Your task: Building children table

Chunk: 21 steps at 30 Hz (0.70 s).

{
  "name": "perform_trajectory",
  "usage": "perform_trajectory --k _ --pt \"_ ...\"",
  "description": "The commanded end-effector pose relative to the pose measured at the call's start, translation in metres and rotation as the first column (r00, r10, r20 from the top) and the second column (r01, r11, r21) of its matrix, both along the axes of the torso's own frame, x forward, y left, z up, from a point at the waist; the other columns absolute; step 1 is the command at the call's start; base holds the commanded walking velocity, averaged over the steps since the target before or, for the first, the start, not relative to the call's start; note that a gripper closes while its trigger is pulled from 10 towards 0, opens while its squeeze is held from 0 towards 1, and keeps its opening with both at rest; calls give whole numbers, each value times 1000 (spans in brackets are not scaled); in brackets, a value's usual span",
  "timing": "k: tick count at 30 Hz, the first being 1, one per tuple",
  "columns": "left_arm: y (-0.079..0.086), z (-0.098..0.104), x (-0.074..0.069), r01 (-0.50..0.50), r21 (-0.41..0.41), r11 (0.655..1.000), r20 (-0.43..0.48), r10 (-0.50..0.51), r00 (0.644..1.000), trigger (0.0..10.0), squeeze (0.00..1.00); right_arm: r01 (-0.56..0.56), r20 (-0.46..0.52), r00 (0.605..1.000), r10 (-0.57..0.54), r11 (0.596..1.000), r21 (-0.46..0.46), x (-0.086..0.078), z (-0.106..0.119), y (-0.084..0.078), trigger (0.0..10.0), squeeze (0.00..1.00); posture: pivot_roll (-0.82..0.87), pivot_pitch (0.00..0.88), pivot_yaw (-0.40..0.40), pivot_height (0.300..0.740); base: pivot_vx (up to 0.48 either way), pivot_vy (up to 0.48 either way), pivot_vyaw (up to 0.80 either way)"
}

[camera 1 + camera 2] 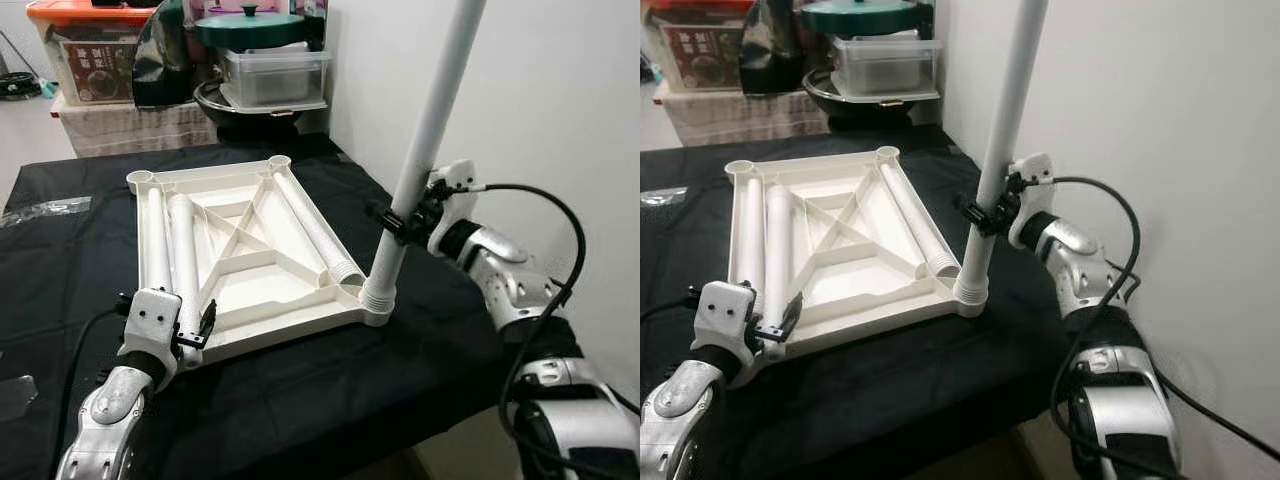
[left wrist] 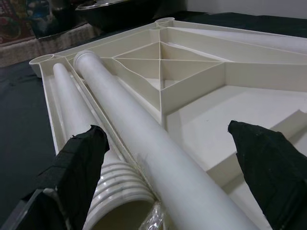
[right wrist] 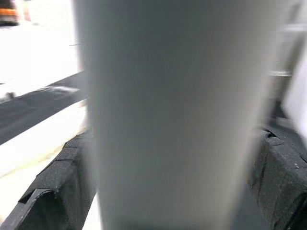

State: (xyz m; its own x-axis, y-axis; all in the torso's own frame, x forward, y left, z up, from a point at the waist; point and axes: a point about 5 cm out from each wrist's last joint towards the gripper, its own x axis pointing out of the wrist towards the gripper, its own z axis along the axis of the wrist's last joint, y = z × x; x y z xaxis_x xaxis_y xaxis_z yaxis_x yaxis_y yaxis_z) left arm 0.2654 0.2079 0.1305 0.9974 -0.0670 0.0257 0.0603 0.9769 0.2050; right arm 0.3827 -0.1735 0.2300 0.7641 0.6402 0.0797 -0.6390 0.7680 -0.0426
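Right claw (image 1: 398, 226) around upright leg (image 1: 425, 150), left claw (image 1: 200, 335) spread.

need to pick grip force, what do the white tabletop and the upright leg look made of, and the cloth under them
Tabletop: likely moulded plastic, matte off-white, with thin ribs and corner sockets. Upright leg, between the right gripper's open fingers: seemingly the same smooth plastic tube, ridged threads at its base. Cloth: black fabric, dull and slightly wrinkled.

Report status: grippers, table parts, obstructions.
Right gripper open around upright leg seated in tabletop corner socket. Left gripper open at near edge, over loose legs. Nothing blocking.
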Motion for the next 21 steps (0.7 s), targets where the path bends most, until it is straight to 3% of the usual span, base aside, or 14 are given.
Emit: perform_trajectory --k 1,9,16,17,21 --pt "1 -3 -3 4 18 1000 -20 -3 1000 10000 0 -38 -10 999 38 999 -4 0 -3 3 10000 0 76 0 -74 740 0 0 0" --pt "2 -4 -3 5 22 1000 -21 -4 1000 10000 0 -139 -24 990 139 990 4 2 -4 4 10000 0 80 0 -75 740 0 0 0" --pt "1 -4 -3 8 23 1000 -22 -8 1000 10000 0 -140 -26 990 140 990 10 7 0 -1 9373 0 81 0 -75 740 0 0 0" --pt "1 -4 -3 9 23 1000 -23 -8 1000 10000 0 -138 -27 990 138 990 10 7 1 -3 8667 0 81 0 -75 740 0 0 0" --pt "1 -4 -3 11 24 1000 -24 -10 1000 10000 0 -130 -30 991 130 991 8 8 1 -6 7686 0 82 0 -76 740 0 0 0"
